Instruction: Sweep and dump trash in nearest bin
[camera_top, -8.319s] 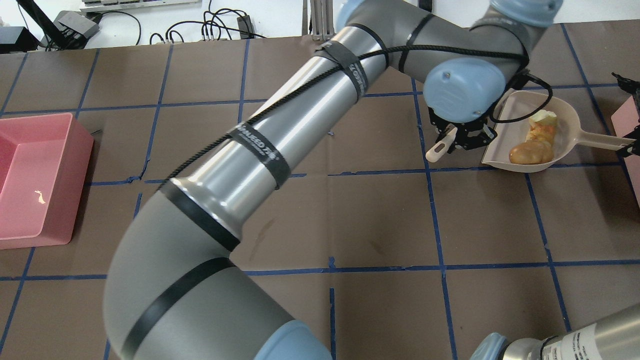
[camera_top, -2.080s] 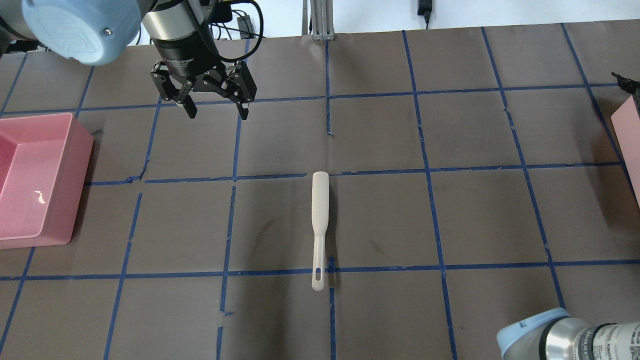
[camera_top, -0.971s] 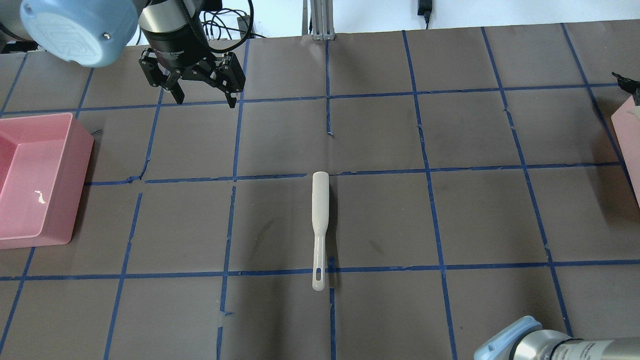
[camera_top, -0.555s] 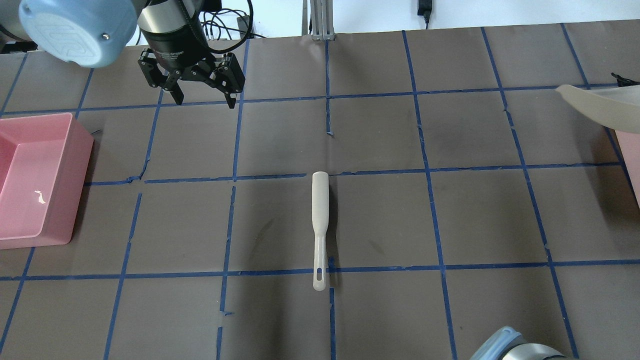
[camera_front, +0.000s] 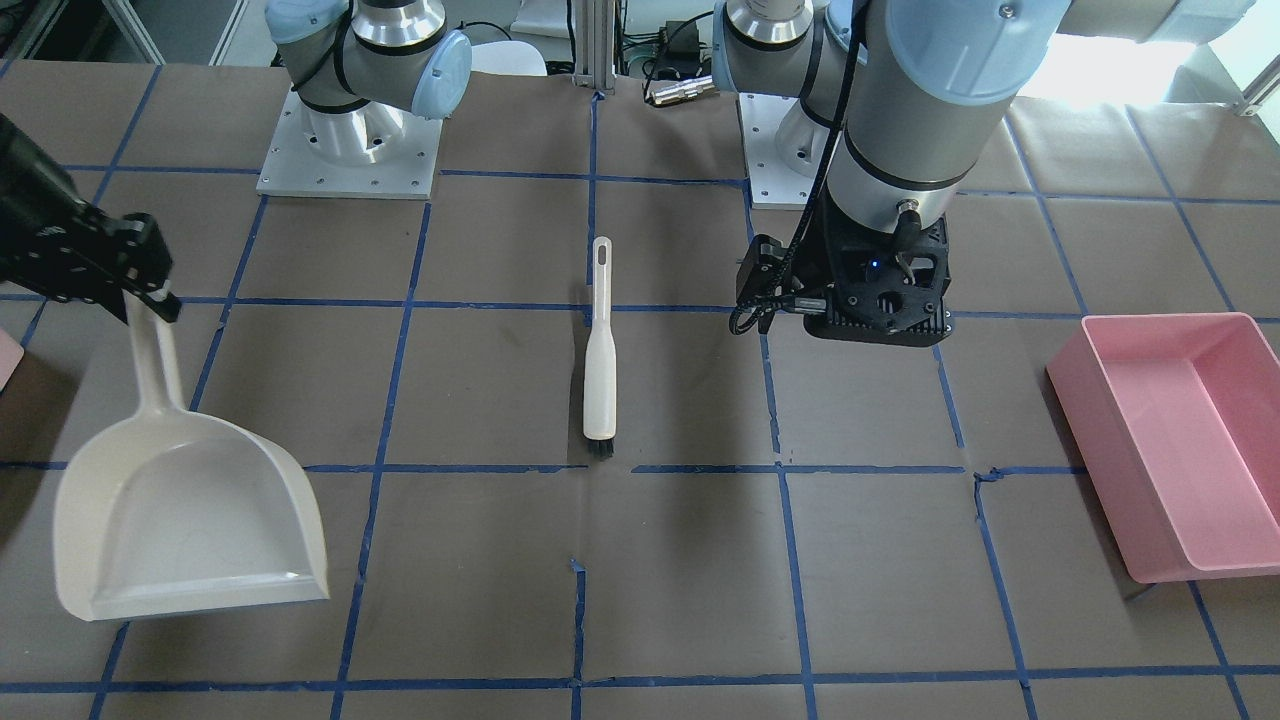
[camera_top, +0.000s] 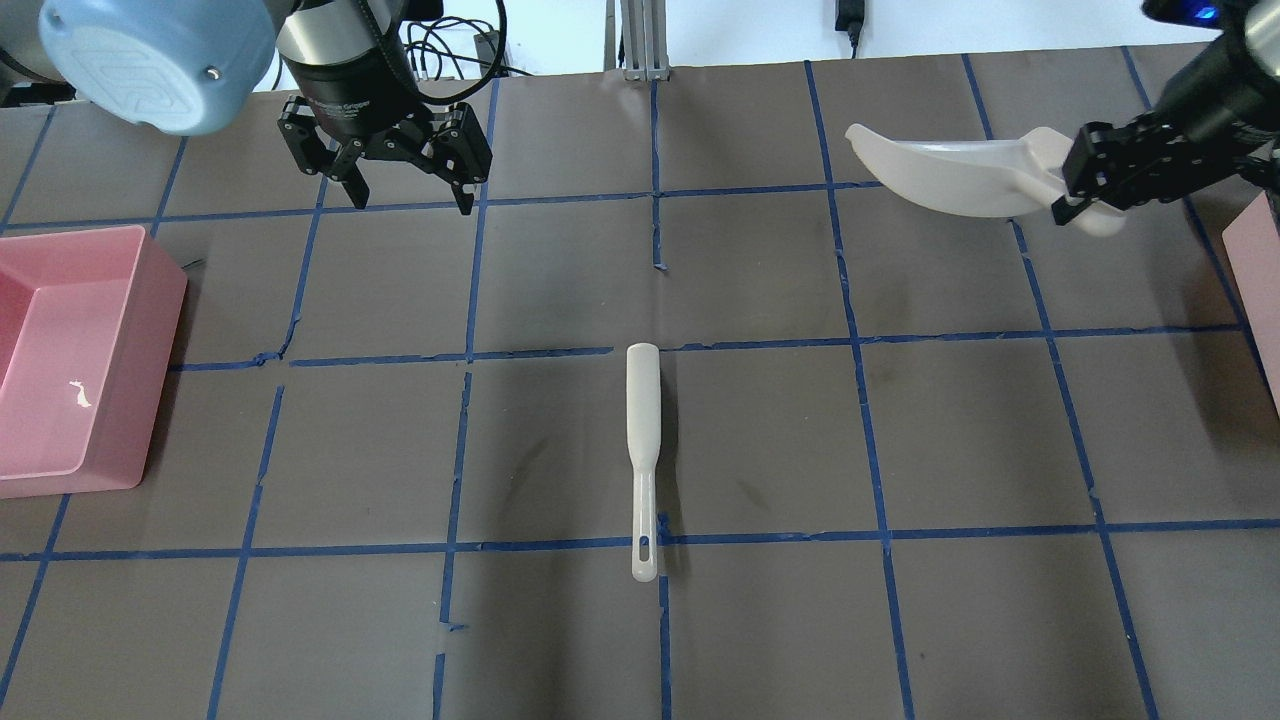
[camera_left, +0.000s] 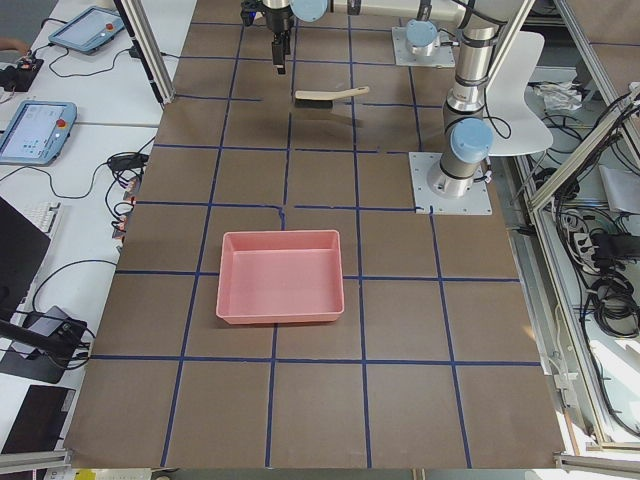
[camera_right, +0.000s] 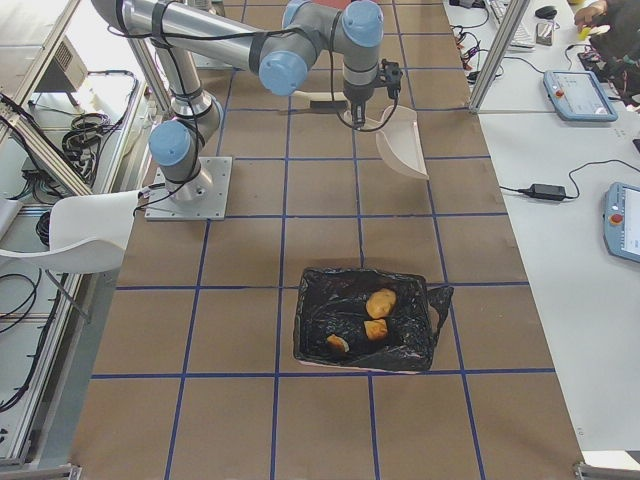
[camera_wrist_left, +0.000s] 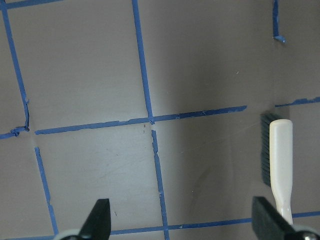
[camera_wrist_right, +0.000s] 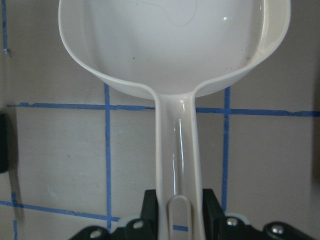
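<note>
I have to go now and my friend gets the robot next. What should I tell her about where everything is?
Left tool: open, empty, hovering above the table.
Right tool: shut on the handle of the cream plastic dustpan, which is empty and held off the table.
White-handled brush with black bristles: lying flat mid-table, nothing holding it.
Trash: three small food-like pieces, inside the black-lined bin at the robot's right end.
Large pink rectangular tub: on the robot's left, no food pieces showing in it.
Done: sweeping and dumping.
Left: probably just setting the dustpan down.
</note>
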